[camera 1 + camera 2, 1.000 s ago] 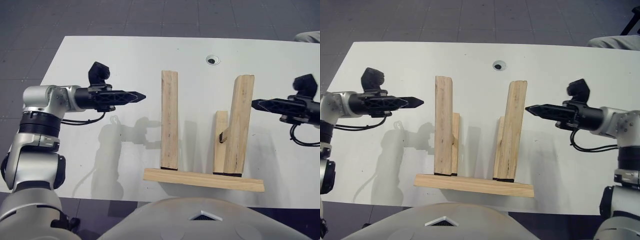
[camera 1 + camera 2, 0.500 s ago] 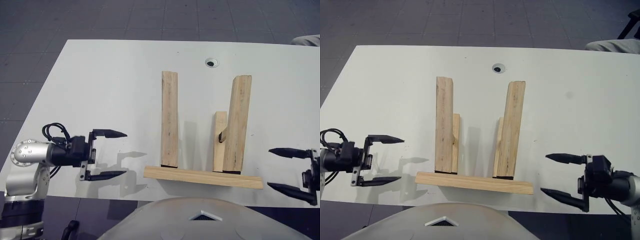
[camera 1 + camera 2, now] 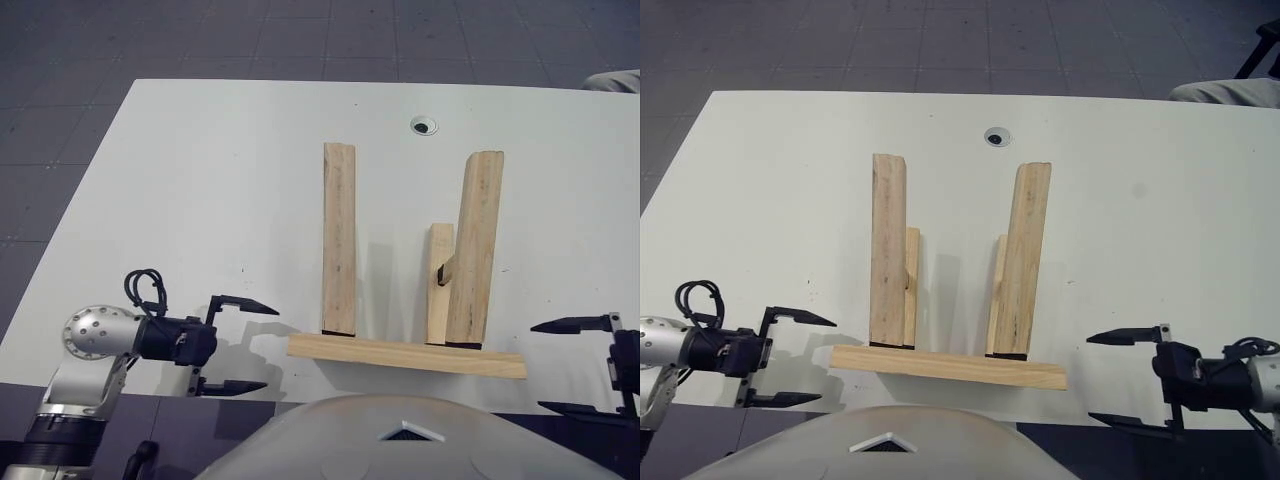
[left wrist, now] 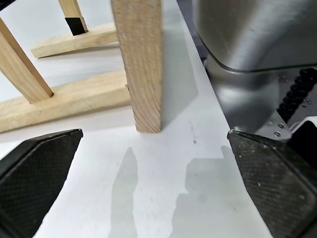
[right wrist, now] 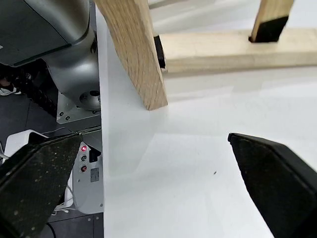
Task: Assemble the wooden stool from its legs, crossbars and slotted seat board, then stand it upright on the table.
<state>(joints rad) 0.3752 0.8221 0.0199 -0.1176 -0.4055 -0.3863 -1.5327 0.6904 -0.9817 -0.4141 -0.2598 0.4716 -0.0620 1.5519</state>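
Stool on its side: the assembled stool [image 3: 1023, 230] rests near the table's [image 3: 1160, 200] front edge, seat board [image 3: 948, 366] on edge, legs [image 3: 888, 240] pointing away; left gripper [image 3: 827, 360] and right gripper [image 3: 1090, 378], both spread wide, flank the board's ends without touching, apparently placed to tip it upright.

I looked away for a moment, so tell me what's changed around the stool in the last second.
Both arms came down from beside the legs toward the table's near edge. The left end effector and right end effector, both open, now flank the ends of the seat board without touching it. Nothing was grasped. The stool stayed put.
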